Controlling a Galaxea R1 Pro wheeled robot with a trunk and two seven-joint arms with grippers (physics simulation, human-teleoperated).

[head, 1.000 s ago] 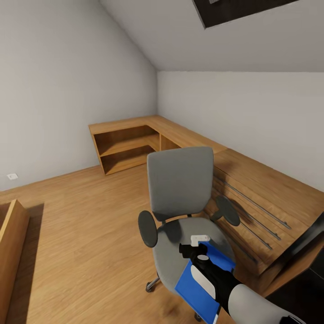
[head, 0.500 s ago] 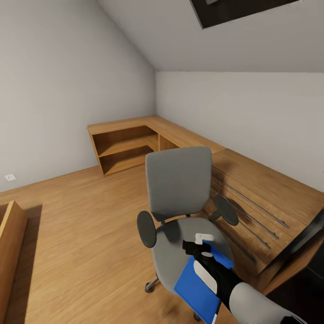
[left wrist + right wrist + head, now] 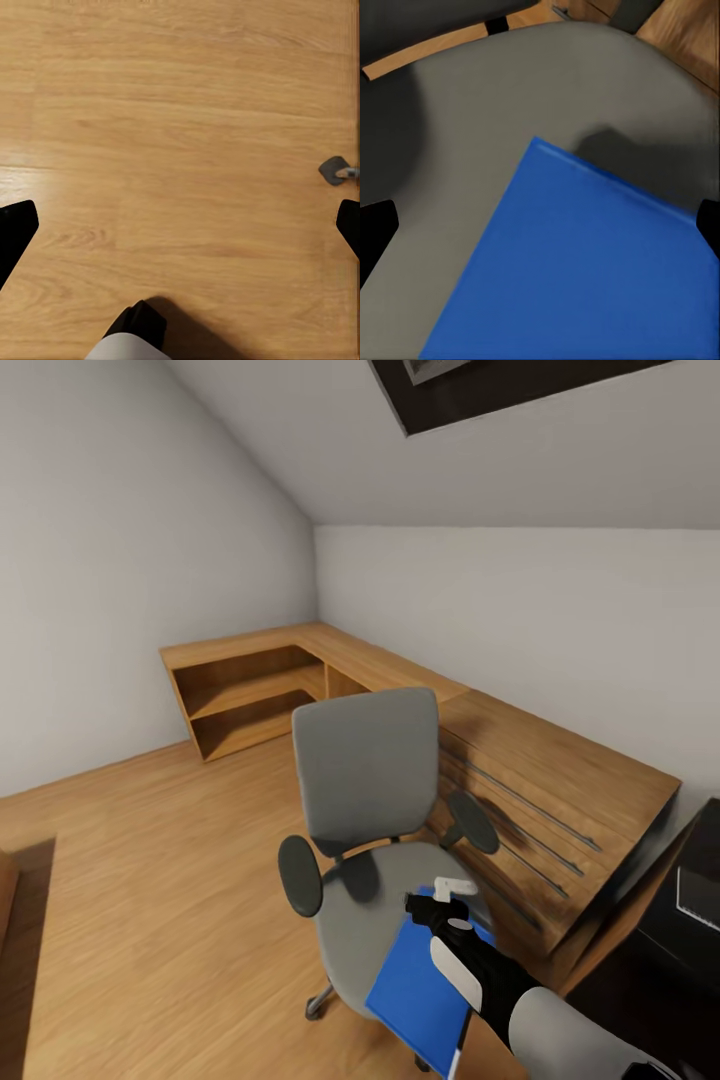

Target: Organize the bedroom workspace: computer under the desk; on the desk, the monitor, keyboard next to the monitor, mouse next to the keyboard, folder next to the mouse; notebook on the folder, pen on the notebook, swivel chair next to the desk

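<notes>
The right gripper (image 3: 437, 901) hangs over the blue folder (image 3: 420, 990), its fingers spread wide and clear of the cover. The folder lies flat on the swivel chair (image 3: 372, 830) seat, as before. The whole view has swung rightward since a second ago. The left gripper (image 3: 180, 225) is released above the wood floor (image 3: 180, 135). Behind the chair runs the wooden table (image 3: 560, 780).

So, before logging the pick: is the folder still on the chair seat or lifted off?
On the seat: the blue folder lies flat on the swivel chair, right tool open above it.
</notes>
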